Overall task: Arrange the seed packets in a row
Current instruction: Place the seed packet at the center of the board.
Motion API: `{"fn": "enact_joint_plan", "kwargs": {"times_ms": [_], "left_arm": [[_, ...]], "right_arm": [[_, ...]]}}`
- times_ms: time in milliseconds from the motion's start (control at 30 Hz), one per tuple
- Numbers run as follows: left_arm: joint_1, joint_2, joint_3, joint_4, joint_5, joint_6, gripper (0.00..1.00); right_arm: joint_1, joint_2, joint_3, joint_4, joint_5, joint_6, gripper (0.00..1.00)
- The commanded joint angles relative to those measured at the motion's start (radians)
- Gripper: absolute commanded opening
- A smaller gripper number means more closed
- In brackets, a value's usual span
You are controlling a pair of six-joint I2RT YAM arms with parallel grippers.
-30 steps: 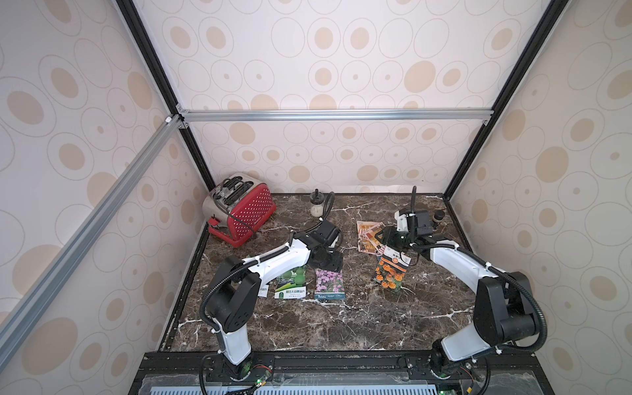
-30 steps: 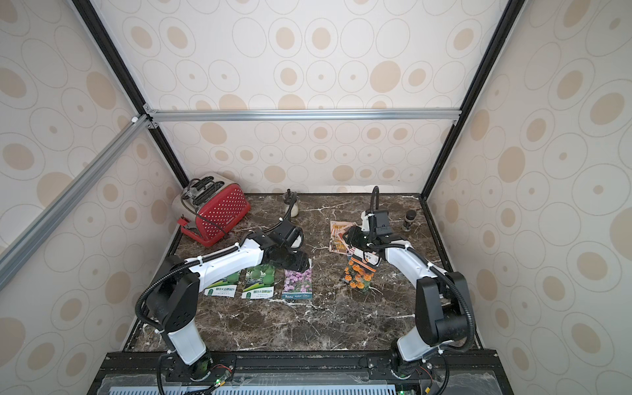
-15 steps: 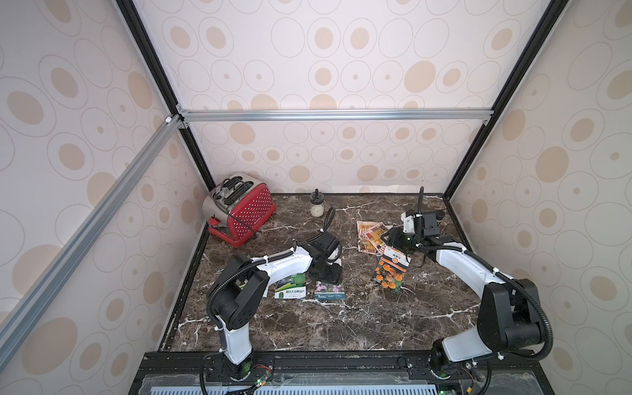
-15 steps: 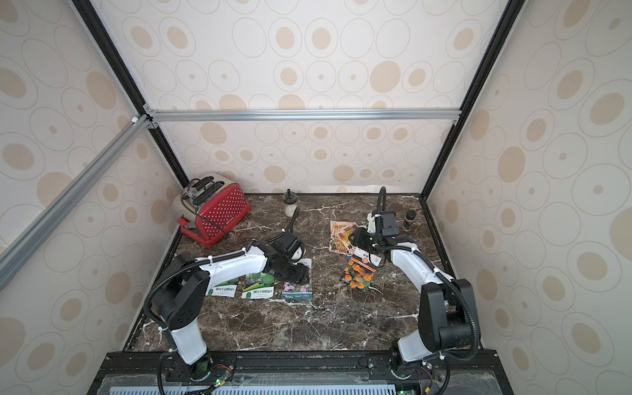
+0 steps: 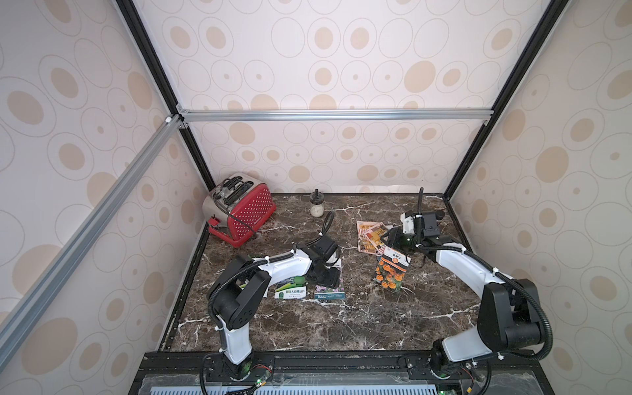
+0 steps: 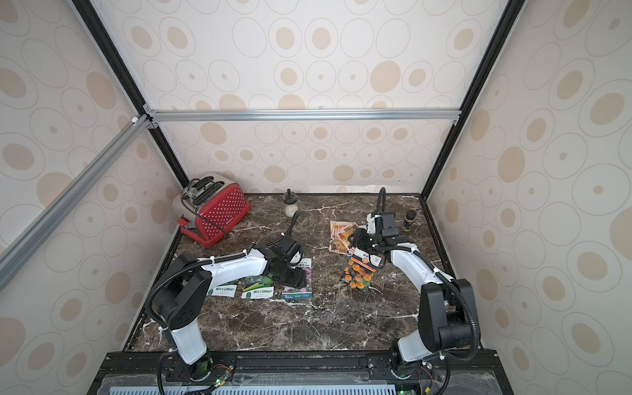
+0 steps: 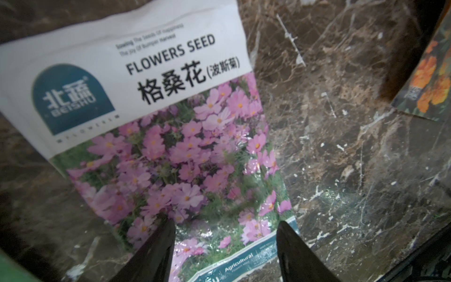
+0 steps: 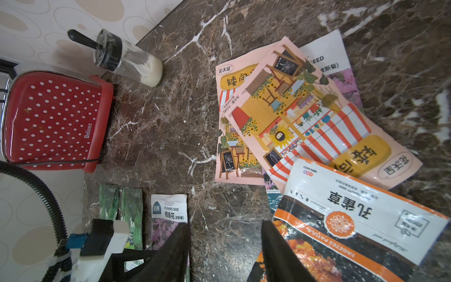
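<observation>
The left end effector (image 7: 225, 225) stands open over the purple flower packet (image 7: 170, 151), its fingers apart above one end of it, gripping nothing. That packet lies flat in a row with two green gourd packets (image 6: 259, 290) to its left, near left on the desk (image 5: 342, 325). The right end effector (image 8: 223, 227) is open and empty too, just beside the marigold packet (image 8: 353, 219) — which overlaps the peach shop-front packets (image 8: 305, 117) piled far right.

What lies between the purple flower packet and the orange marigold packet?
Nothing: only bare marble table separates the purple flower packet from the orange marigold packet, in both top views and the left wrist view.
</observation>
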Motion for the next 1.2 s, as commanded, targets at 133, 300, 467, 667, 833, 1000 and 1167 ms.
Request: {"fn": "enact_joint_plan", "kwargs": {"times_ms": [133,300,467,667,833,1000,1167], "left_arm": [[0.033,0.018,-0.029,-0.024,-0.041,0.002,0.67],[0.052,0.001,-0.038,-0.029,-0.055,0.003,0.67],[0.06,0.005,-0.042,-0.033,-0.062,0.008,0.67],[0.069,0.008,-0.042,-0.041,-0.07,0.008,0.66],[0.078,0.005,-0.045,-0.047,-0.079,0.009,0.66],[0.082,0.0,-0.054,-0.044,-0.083,0.003,0.66],[0.086,-0.012,-0.059,-0.032,-0.084,-0.002,0.66]], "right_arm": [[-0.006,-0.014,-0.02,-0.024,0.0,-0.01,0.51],[-0.006,-0.016,-0.026,-0.023,0.0,-0.012,0.51],[-0.005,-0.018,-0.029,-0.021,0.0,-0.01,0.51],[-0.006,-0.021,-0.031,-0.028,0.004,-0.018,0.51],[-0.006,-0.021,-0.034,-0.028,0.004,-0.019,0.51],[-0.006,-0.018,-0.035,-0.025,-0.001,-0.017,0.51],[-0.005,-0.016,-0.023,-0.031,-0.004,-0.02,0.51]]}}
